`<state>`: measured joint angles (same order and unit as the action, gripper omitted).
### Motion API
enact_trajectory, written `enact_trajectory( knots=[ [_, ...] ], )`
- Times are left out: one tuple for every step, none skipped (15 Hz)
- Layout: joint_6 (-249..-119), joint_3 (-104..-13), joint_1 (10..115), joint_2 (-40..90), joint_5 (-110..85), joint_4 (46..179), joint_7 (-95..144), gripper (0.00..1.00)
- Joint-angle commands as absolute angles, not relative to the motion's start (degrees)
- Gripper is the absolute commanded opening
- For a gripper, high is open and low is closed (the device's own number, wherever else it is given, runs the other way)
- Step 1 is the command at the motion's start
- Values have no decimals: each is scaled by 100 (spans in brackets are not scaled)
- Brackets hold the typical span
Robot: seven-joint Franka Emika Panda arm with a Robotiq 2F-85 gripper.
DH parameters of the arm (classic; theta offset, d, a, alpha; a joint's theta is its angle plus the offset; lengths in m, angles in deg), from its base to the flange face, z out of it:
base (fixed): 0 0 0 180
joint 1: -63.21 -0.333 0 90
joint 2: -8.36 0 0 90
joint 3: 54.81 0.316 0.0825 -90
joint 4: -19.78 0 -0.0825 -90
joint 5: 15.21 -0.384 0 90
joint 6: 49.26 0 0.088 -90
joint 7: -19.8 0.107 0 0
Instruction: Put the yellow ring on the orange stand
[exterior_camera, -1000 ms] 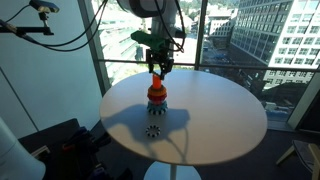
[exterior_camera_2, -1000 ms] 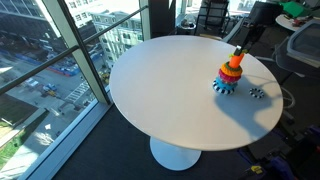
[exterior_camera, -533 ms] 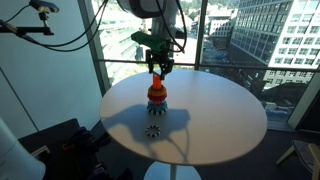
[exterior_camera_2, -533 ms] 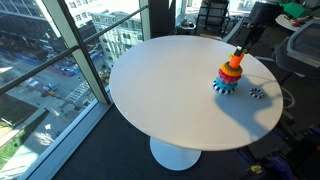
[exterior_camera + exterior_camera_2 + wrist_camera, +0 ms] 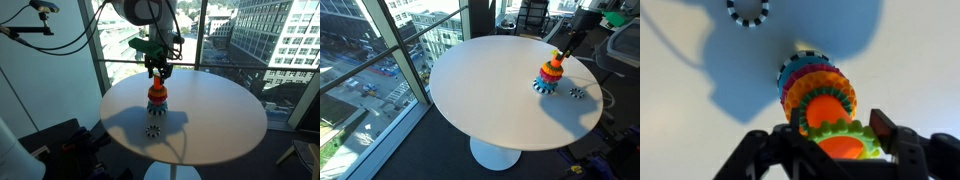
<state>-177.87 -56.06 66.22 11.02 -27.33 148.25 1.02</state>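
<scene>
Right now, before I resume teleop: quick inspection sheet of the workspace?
Surface: round white table on a pedestal.
Job's things: yellow ring at the top of the orange stand, orange peg showing through its hole; seated or not, cannot tell.
Clutter: black-and-white striped ring lying beside the stand.
Grippers: gripper directly above the stand, fingers either side of the ring; grip cannot be told.
Cables: black cables slung near the window, off the table.
Surroundings: floor-to-ceiling windows; office chair behind.

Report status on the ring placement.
Gripper over orange stand, grip unclear. Yellow ring between fingers, at stand's top. Black-and-white striped ring on table, clear of stand.
</scene>
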Motion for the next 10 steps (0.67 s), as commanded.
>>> enact_trajectory(
  knots=[
    [-18227,-5623,6617,867,-2778,15277,8,47],
    [-18317,-5621,6612,863,-2775,15348,9,47],
    [-18404,-5618,6608,863,-2771,15415,20,47],
    [-18497,-5615,6603,868,-2761,15478,29,47],
    [-18561,-5611,6598,883,-2750,15528,37,47],
    [-18620,-5607,6594,893,-2746,15573,43,47],
    [-18657,-5603,6590,912,-2737,15615,44,47],
    [-18680,-5601,6587,922,-2733,15645,47,47],
    [-18671,-5599,6585,939,-2732,15670,47,47],
    [-18665,-5598,6582,948,-2730,15694,49,47]
  ],
)
